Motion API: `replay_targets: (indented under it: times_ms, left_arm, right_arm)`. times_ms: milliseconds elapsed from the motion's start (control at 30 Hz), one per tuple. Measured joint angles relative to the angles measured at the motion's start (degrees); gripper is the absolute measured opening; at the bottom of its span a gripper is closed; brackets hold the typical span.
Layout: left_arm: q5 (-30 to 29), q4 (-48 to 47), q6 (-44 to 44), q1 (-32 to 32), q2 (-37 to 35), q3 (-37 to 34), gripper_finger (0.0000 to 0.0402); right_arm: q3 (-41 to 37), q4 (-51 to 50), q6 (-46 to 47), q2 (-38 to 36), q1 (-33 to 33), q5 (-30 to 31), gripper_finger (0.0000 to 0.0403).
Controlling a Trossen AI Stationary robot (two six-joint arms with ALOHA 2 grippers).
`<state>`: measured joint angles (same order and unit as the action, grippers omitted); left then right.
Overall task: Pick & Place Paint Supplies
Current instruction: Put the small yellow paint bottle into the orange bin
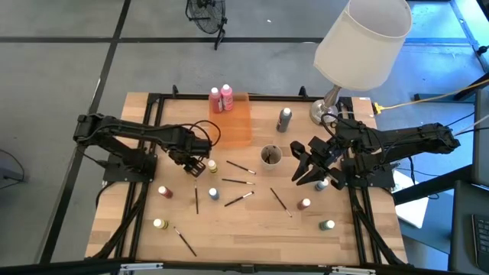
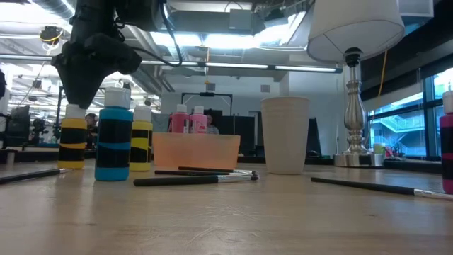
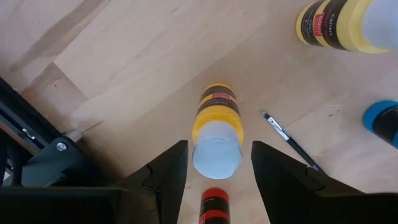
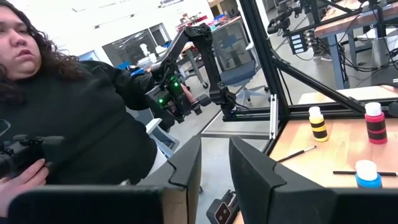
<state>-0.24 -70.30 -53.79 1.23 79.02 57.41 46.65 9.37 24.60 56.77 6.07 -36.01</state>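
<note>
A yellow paint bottle (image 3: 216,115) with a white cap stands upright on the wooden table. My left gripper (image 3: 219,149) points straight down over it, open. Its fingers stand on either side of the cap, with gaps showing. In the low view the gripper (image 2: 79,92) hangs just above this bottle (image 2: 73,142). Close by stand a second yellow bottle (image 3: 336,25), a blue one (image 3: 382,121) and a red one (image 3: 211,202), and a brush (image 3: 289,140) lies flat. My right gripper (image 1: 300,164) hangs level above the table's right part, open a little, with nothing between its fingers (image 4: 186,162).
An orange tray (image 1: 238,126) at the far middle holds two pink bottles (image 1: 221,98). A grey bottle (image 1: 284,118), a round cup (image 1: 270,155) and a lamp (image 1: 359,38) stand farther right. Brushes (image 1: 238,182) and bottles lie scattered. A person (image 4: 74,124) sits beyond the table.
</note>
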Motion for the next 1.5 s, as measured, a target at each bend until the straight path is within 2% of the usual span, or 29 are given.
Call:
replay_targets:
  times_ms: [900,1133,1500]
  left_arm:
    - [0.3,0.1,0.5,0.0,2.6,0.0,0.0174]
    - [1.4,2.8,-0.3,0.0,2.5,-3.0,0.0174]
    - [1.8,2.8,-0.1,0.0,2.5,-3.3,0.0174]
  right_arm:
    - [0.0,-0.1,-0.1,0.0,0.0,0.0,0.0087]
    - [0.0,-0.2,-0.1,0.0,0.0,0.0,0.0087]
    - [0.0,-0.2,-0.1,0.0,-0.6,0.0,0.0087]
